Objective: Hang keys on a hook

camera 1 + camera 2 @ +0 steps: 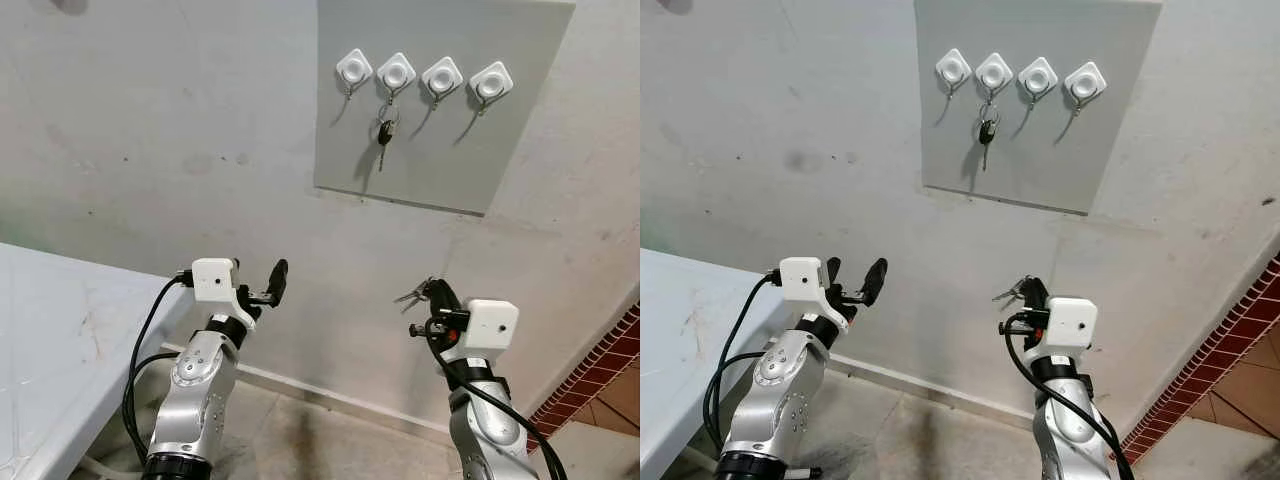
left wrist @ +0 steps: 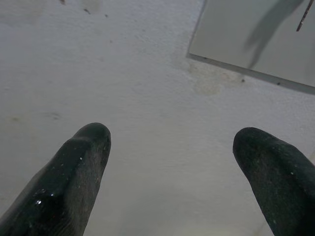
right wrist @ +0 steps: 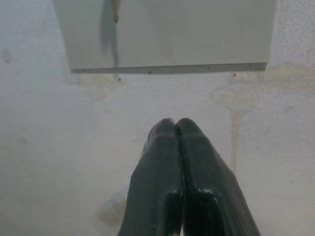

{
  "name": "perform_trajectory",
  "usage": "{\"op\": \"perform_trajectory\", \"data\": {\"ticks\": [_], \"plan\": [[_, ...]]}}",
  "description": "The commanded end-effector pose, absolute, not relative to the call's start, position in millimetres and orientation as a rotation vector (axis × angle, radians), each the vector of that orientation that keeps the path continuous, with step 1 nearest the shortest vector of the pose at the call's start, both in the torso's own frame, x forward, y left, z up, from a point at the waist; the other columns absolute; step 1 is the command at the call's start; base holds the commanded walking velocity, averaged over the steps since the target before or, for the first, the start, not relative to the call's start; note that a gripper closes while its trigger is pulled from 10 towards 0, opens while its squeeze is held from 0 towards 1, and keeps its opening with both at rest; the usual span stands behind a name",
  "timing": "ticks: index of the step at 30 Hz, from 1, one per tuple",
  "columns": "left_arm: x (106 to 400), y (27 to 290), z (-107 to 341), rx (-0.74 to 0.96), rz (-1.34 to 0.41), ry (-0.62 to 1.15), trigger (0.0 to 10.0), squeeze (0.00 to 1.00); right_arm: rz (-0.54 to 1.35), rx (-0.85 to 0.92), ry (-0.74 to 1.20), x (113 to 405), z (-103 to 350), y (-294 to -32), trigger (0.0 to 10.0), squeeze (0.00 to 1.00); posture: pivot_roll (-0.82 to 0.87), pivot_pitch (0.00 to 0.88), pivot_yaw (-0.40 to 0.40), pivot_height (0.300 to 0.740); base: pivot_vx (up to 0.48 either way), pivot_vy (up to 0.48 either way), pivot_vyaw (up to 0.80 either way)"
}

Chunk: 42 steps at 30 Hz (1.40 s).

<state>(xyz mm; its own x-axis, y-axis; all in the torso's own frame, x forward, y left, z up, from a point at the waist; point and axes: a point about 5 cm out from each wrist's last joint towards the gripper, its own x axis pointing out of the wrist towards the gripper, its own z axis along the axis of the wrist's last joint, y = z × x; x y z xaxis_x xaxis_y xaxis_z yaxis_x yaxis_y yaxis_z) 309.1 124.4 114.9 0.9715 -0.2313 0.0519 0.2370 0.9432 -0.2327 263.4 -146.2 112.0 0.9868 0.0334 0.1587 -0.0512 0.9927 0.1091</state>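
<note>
1. Right gripper (image 1: 437, 297): raised in front of the wall, well below the board. Fingers pressed together, no gap between the tips in the right wrist view. A bunch of keys (image 1: 414, 294) is pinched at the fingertips and sticks out on the robot's left side of the tips.
2. Held keys: silver, small and partly hidden by the fingers; blade count not readable. Not touching the wall as far as can be told.
3. Left gripper (image 1: 262, 288): raised at about the same height, near the table edge. Fingers spread wide, nothing between them; the left wrist view shows bare wall in the gap.
4. Grey board (image 1: 520, 130): fixed flat to the wall, above and between the two grippers.
5. Four white hooks in a row across the top of the board: first hook (image 1: 354, 69), second hook (image 1: 396, 72), third hook (image 1: 442, 76), fourth hook (image 1: 491, 82).
6. Another key set (image 1: 385, 128), black-headed on a ring, hangs from the second hook. The other three hooks are bare.
7. Wall (image 1: 150, 130): pale plaster, stained and scuffed.
8. White table (image 1: 60, 340): on the robot's left, just beside the left arm.
9. Red brick edge (image 1: 595, 375): low on the robot's far right.
</note>
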Motion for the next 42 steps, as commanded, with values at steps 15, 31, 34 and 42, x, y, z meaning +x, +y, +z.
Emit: {"op": "perform_trajectory", "data": {"ticks": [15, 31, 34, 42], "plan": [[304, 137, 124, -0.206, -0.246, -0.060, 10.0, 0.00, 0.026, 0.108, -0.189, 257, 116, -154, 10.0, 0.00, -0.04, 0.000, 0.026, 0.740, 0.230, 0.000, 0.00], [302, 133, 126, -0.212, -0.269, -0.066, 10.0, 0.00, 0.037, 0.100, -0.191, 258, 118, -154, 10.0, 0.00, -0.04, 0.000, 0.020, 0.740, 0.321, 0.000, 0.00], [302, 133, 126, -0.213, -0.268, -0.064, 10.0, 0.00, 0.040, 0.101, -0.190, 258, 117, -153, 10.0, 0.00, -0.04, 0.000, 0.020, 0.740, 0.315, 0.000, 0.00], [301, 133, 125, -0.208, -0.254, -0.060, 10.0, 0.00, 0.043, 0.102, -0.187, 258, 117, -153, 10.0, 0.00, -0.04, 0.000, 0.018, 0.740, 0.310, 0.000, 0.00]]}}
